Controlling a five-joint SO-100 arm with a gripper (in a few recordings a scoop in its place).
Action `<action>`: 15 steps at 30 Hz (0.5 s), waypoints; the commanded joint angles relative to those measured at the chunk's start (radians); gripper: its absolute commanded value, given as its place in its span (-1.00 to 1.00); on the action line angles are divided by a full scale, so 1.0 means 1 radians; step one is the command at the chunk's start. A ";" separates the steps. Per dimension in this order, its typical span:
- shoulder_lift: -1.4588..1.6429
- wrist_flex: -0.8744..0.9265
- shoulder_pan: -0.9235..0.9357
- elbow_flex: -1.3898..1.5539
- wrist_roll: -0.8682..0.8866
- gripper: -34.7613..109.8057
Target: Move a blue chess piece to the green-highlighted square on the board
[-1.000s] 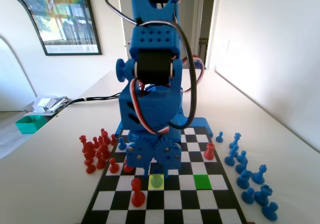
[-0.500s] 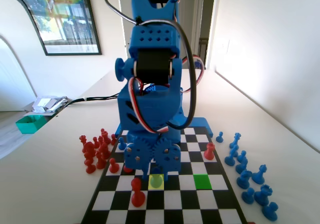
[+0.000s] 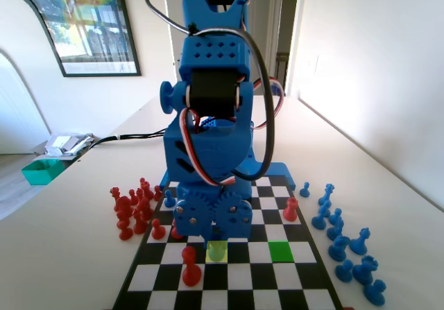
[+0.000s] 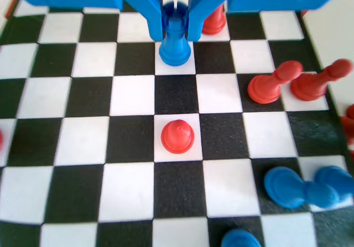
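A blue chess piece [image 4: 175, 48] with a notched top stands on a white square of the board [image 4: 133, 192] near the top middle of the wrist view. My gripper [image 4: 175, 34] is down around it, and the two jaws press against its sides with no gap showing. In the fixed view my gripper [image 3: 211, 237] hangs low over the yellow square [image 3: 217, 253] and hides the top of the piece. The green-highlighted square [image 3: 280, 252] lies bare three squares to the right of the yellow one in that view.
A red pawn [image 4: 177, 136] stands two squares in front of the held piece; it is also on the board [image 3: 243, 282] as red pawn [image 3: 190, 265]. Two red pieces [image 4: 274, 84] lean at the right, and blue pieces [image 4: 301, 186] lie lower right. Off-board sets: red [image 3: 132, 209], blue [image 3: 347, 244].
In the fixed view my gripper has shifted a little over the yellow square, without sinking lower. No piece on the board has moved.
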 commanded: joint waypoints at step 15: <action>0.078 0.193 -0.061 -0.173 0.074 -0.51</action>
